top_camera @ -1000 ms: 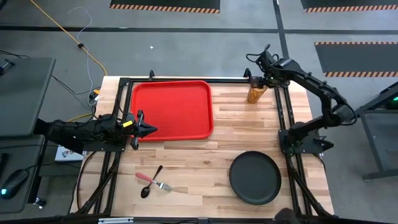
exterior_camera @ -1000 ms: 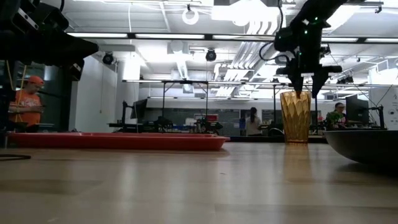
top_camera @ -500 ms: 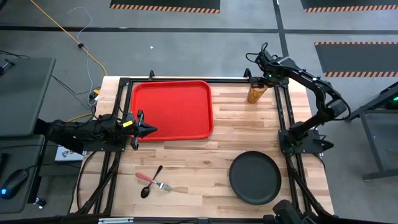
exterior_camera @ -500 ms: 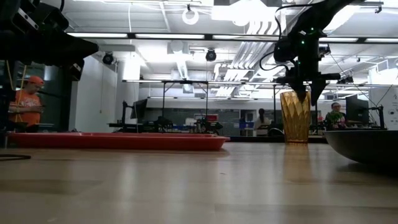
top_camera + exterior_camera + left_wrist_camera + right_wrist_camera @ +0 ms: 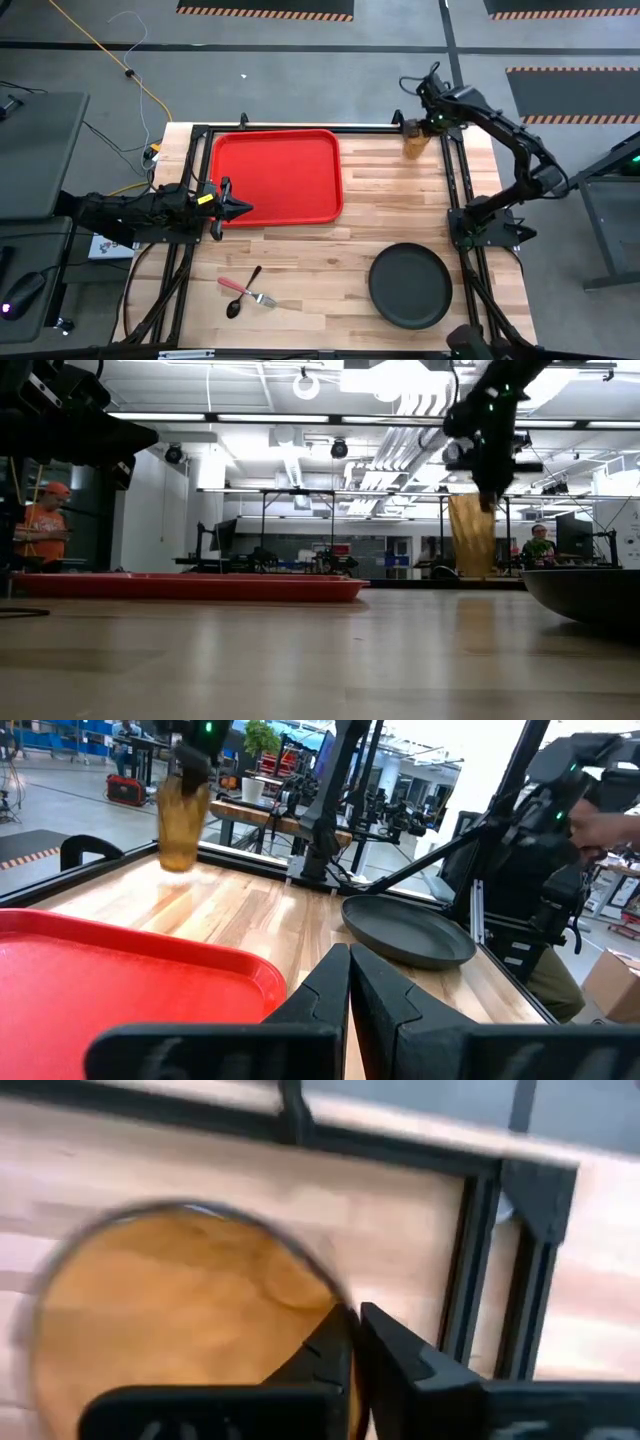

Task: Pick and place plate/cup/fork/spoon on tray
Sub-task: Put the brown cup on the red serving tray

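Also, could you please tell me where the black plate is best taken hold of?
By its raised rim: the plate lies flat on the table, so only the rim offers a lip to pinch, one finger inside, one outside. Coming from above on the side nearest the right arm's base looks easiest. The right claw holds the cup; the left claw waits by the tray.

The tray lies left of the cup; the plate sits nearer, right of the fork.
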`<state>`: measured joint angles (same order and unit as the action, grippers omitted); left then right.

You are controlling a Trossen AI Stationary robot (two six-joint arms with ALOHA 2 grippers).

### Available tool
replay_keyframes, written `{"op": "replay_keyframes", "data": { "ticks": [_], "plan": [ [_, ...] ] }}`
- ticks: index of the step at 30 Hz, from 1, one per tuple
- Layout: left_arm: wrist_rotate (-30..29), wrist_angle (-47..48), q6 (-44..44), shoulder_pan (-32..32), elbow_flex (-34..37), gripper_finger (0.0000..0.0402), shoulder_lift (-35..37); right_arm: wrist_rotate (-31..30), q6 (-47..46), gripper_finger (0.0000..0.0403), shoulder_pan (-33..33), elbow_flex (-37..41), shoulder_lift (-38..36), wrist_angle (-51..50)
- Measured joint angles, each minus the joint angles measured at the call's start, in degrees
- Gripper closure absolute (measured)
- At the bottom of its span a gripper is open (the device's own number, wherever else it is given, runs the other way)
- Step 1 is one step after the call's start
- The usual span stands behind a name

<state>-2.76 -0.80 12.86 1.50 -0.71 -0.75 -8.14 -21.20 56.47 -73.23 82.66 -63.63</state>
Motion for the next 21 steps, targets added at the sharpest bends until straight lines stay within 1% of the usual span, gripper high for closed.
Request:
{"op": "replay_keyframes", "data": {
  "ticks": [2,5,9,15,21],
  "plan": [
    [0.0,0.0,0.0,0.0,0.0,0.0398,0.0,0.5,1.7,0.0398,-0.7,-4.6,0.1,-1.8],
    [0.0,0.0,0.0,0.0,0.0,0.0398,0.0,3.0,2.2,0.0399,-2.6,-12.3,0.7,-2.8],
    [0.0,0.0,0.0,0.0,0.0,0.0398,0.0,5.8,2.2,0.04,-6.5,-21.7,4.1,-4.6],
    [0.0,0.0,0.0,0.0,0.0,0.0398,0.0,6.3,2.2,0.0402,-16.1,-31.7,13.5,-5.0],
    [0.0,0.0,0.0,0.0,0.0,0.0398,0.0,6.4,4.8,0.0402,-24.2,-37.6,24.2,-2.8]
  ]
}}
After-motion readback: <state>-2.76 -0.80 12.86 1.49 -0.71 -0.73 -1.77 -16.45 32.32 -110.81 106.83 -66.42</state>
